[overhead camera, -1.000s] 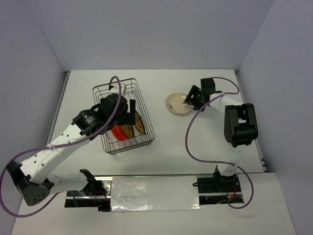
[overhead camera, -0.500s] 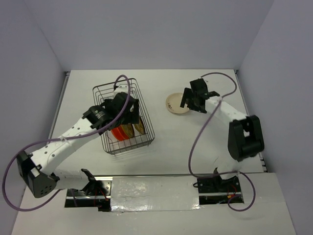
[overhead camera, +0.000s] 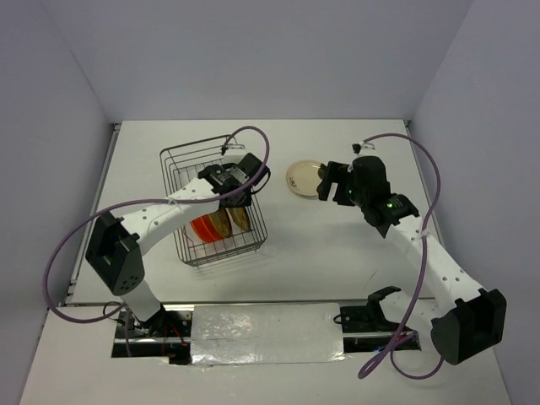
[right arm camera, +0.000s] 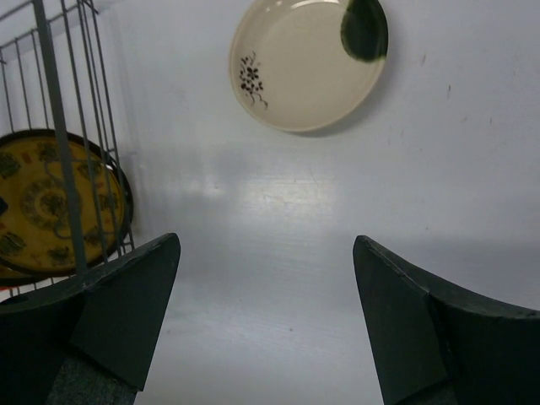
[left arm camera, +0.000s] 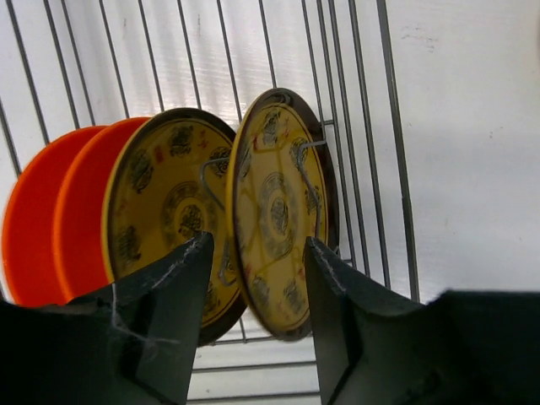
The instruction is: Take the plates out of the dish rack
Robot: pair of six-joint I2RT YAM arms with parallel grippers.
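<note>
The dish rack (overhead camera: 180, 154) stands left of the table's middle. It holds two orange-red plates (left arm camera: 46, 228) and two yellow plates with dark pattern and dark brown rims, all upright. My left gripper (left arm camera: 257, 246) is open above the rack's right side (overhead camera: 237, 196). Its jaws stand either side of the right patterned plate's rim and are not closed on it. The cream plate with a black patch (right arm camera: 308, 63) lies flat on the table (overhead camera: 305, 178). My right gripper (right arm camera: 266, 245) is open and empty just right of it (overhead camera: 327, 180).
The rack's right wall (right arm camera: 63, 160) and one patterned plate (right arm camera: 42, 211) show at the left of the right wrist view. White table (overhead camera: 337, 245) runs between the rack and the right arm. Grey walls close the back and both sides.
My left arm has shifted slightly to the right, over the patterned plates. My right gripper has drawn back to the right of the cream plate, which stays on the table.
</note>
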